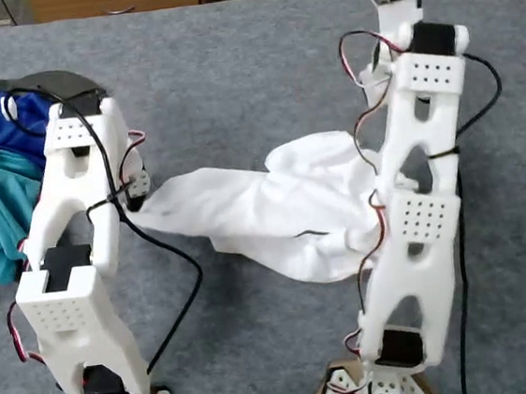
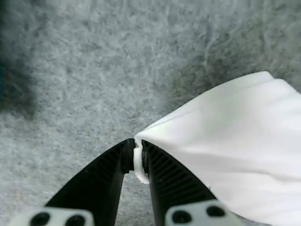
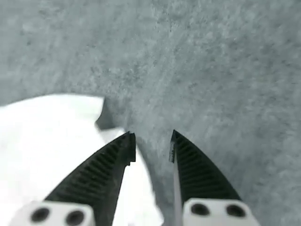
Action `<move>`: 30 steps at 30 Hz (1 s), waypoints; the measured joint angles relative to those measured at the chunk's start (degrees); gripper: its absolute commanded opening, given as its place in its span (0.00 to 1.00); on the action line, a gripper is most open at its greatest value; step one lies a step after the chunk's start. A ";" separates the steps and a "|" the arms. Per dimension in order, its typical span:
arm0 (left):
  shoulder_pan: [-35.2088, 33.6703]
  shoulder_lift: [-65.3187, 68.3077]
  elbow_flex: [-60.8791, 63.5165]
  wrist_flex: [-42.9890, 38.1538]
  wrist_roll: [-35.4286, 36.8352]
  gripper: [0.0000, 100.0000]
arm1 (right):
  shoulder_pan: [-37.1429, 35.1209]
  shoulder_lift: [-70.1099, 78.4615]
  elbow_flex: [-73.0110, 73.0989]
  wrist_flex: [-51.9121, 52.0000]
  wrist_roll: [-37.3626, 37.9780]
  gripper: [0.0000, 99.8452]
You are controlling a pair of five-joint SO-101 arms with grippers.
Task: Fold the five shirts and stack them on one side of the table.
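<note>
Firmly, the left gripper (image 2: 136,162) pinches one corner of the white shirt (image 1: 246,213), which stretches lengthwise toward the right gripper (image 3: 151,146), spread wide at its far edge.

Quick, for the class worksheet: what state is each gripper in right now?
Left gripper: closed, pinching an edge of the white shirt.
Right gripper: open, holding nothing, at the shirt's other edge.

The white shirt (image 1: 246,213) is matt cloth, the table covering (image 1: 231,69) rough, perhaps felt, the black jaws ribbed plastic.
</note>
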 measured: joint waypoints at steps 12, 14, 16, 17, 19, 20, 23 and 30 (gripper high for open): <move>0.00 -0.18 0.35 -2.02 -1.32 0.02 | -1.76 -9.85 42.29 -10.11 4.40 0.02; 0.00 -0.18 0.62 -2.02 -2.29 0.02 | -1.85 -9.85 44.92 -11.43 4.48 0.02; 0.00 -0.18 0.70 -2.02 -3.08 0.02 | -1.85 -9.85 46.86 -11.60 5.45 0.02; 0.00 -0.44 1.05 -2.02 -3.43 0.02 | -1.85 -9.85 47.74 -11.60 5.54 0.01; 0.00 -2.11 2.02 -2.02 -4.22 0.02 | -1.85 -9.85 49.67 -11.78 5.63 0.00; 0.00 -3.08 2.37 -2.02 -4.57 0.02 | -1.85 -9.85 50.90 -11.78 5.63 0.00; 0.00 -6.95 4.40 -2.11 -6.24 0.02 | -0.88 -11.69 54.95 -12.22 5.63 0.00; 0.00 -13.27 7.91 -1.93 -6.95 0.02 | -0.09 -21.98 72.79 -16.26 7.30 0.00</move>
